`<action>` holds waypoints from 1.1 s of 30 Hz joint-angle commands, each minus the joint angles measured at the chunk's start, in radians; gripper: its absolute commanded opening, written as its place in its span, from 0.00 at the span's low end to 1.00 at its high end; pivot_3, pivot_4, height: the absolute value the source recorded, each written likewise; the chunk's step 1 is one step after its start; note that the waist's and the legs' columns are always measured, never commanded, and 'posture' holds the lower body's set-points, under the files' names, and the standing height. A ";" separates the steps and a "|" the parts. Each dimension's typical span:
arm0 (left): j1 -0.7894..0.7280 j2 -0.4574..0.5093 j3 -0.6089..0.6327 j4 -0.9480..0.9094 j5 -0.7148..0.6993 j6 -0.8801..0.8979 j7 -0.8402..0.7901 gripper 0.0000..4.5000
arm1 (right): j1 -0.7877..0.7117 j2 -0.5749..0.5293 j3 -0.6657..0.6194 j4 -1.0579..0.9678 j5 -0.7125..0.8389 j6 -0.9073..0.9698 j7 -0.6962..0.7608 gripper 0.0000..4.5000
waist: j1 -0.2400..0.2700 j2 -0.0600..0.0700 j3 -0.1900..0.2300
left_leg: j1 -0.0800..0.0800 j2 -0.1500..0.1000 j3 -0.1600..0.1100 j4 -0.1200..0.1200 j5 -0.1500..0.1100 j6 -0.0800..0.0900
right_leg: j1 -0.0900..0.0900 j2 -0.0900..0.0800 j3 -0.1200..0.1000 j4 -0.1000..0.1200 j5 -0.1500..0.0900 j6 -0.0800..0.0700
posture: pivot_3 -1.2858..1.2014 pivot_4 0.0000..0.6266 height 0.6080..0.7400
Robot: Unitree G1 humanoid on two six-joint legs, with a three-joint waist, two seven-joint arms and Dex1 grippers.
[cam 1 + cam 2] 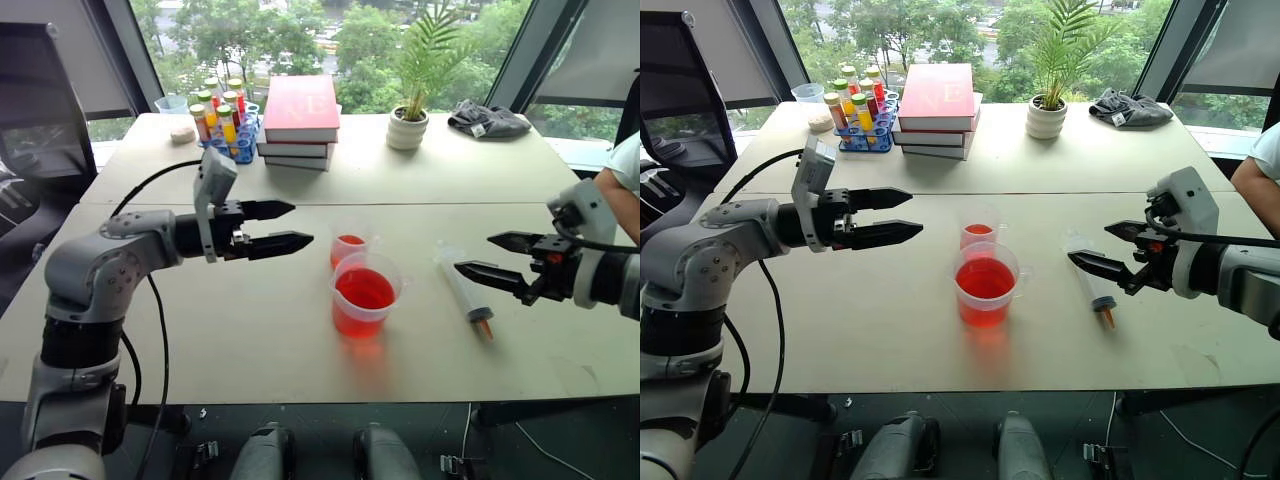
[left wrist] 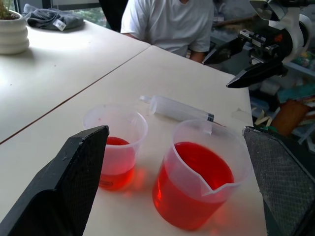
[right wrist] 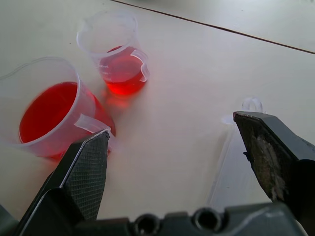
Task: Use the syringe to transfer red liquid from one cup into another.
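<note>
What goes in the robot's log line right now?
syringe: flat on table, unheld | left pincer: open | right pincer: open, over syringe | both cups: hold red liquid

Table [image 1: 250,330]: 2 cups [image 1: 365,295], syringe [image 1: 465,292], books [image 1: 298,120], plant [image 1: 408,128], prob. cloth [image 1: 488,121].

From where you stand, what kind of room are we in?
Probably an office or lab demo room: two pushed-together white tables by big windows onto trees, with a rack of capped sample tubes, stacked books and a potted plant.
</note>
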 commanded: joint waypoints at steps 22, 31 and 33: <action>0.013 -0.044 -0.032 -0.010 0.035 -0.092 0.005 1.00 | -0.416 0.087 0.611 0.528 -0.327 0.052 -0.072 0.98 | -0.003 0.000 0.000 | -0.002 0.000 0.001 0.000 0.000 0.000 | -0.001 -0.001 0.000 -0.002 0.001 0.001 | 0.52 0.24 1.00; 0.037 -0.048 -0.009 -0.039 0.020 -0.083 0.040 1.00 | -0.449 0.163 0.740 0.702 -0.479 -0.089 0.021 0.93 | -0.004 0.000 0.000 | -0.001 0.000 0.001 0.000 0.000 0.000 | -0.001 0.003 0.000 -0.001 0.001 0.001 | 0.52 0.24 1.00; 0.039 -0.048 -0.005 -0.042 0.016 -0.081 0.044 1.00 | -0.461 0.176 0.744 0.732 -0.505 -0.105 0.039 0.78 | -0.003 0.000 0.000 | -0.001 0.000 0.001 0.001 0.000 0.000 | 0.000 0.003 0.000 -0.001 0.001 0.001 | 0.52 0.24 1.00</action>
